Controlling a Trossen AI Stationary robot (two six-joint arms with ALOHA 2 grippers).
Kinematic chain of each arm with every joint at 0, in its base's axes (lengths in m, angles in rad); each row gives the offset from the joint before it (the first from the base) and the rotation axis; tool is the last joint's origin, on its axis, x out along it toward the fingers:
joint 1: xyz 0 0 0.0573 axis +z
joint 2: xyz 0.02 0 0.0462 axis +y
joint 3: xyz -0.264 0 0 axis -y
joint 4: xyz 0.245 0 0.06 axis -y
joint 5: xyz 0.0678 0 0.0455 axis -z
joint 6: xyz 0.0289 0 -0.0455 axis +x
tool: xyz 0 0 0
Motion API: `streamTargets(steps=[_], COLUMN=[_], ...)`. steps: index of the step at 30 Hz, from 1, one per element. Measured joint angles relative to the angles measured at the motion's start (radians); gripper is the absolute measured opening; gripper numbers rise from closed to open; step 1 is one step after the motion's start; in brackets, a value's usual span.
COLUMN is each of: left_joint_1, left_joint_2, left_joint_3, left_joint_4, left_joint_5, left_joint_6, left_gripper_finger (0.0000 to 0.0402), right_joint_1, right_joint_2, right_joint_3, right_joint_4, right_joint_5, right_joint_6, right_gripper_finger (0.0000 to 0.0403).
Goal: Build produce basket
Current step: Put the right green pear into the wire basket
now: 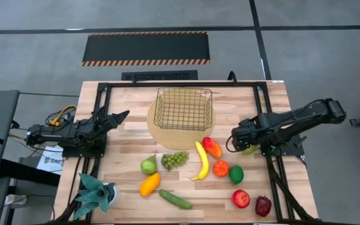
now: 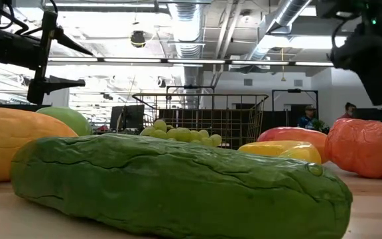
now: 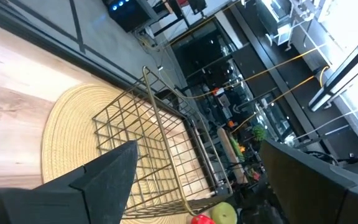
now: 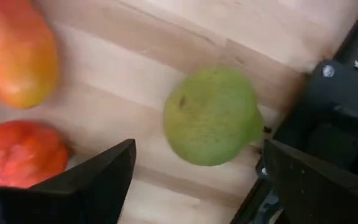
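Still: basket (image 1: 183, 109) on mat (image 1: 161, 134), nothing inside; right gripper (image 4: 194, 180) jaws apart over pear (image 4: 211, 116); left's apart.

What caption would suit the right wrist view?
Right end effector open above a green pear-like fruit on the wooden table, mango nearby.

basket (image 1: 183, 109) dark wire grid | mat (image 1: 158, 134) tan, ringed weave | banana (image 1: 202, 161) yellow | grapes (image 1: 174, 159) green | cucumber (image 1: 175, 199) green | apples (image 1: 240, 199) red | floor strip (image 1: 145, 47) black, orange-striped edges
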Motion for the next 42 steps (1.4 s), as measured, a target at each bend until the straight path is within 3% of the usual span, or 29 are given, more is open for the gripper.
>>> streamTargets(steps=[18,27,31,42], left_joint_1=[0.000,0.000,0.000,0.000], left_joint_2=[0.000,0.000,0.000,0.000], left_joint_3=[0.000,0.000,0.000,0.000], left_joint_4=[-0.002,-0.002,-0.002,0.004], left_joint_5=[-0.009,-0.032,-0.032,-0.032], left_joint_6=[-0.001,0.001,0.000,0.000], left_gripper_finger=[0.0327,0.0327,0.0327,0.0327], right_joint_1=[0.032,0.031,0.030,-0.121], right_joint_2=[-0.001,0.000,0.004,0.002], right_joint_3=[-0.215,-0.215,-0.194,0.043], right_joint_4=[0.235,0.230,0.219,0.193], right_joint_5=[0.002,0.003,0.014,0.168], right_joint_6=[0.176,0.174,0.170,-0.028], right_gripper_finger=[0.0367,0.0269,0.0241,0.0241])
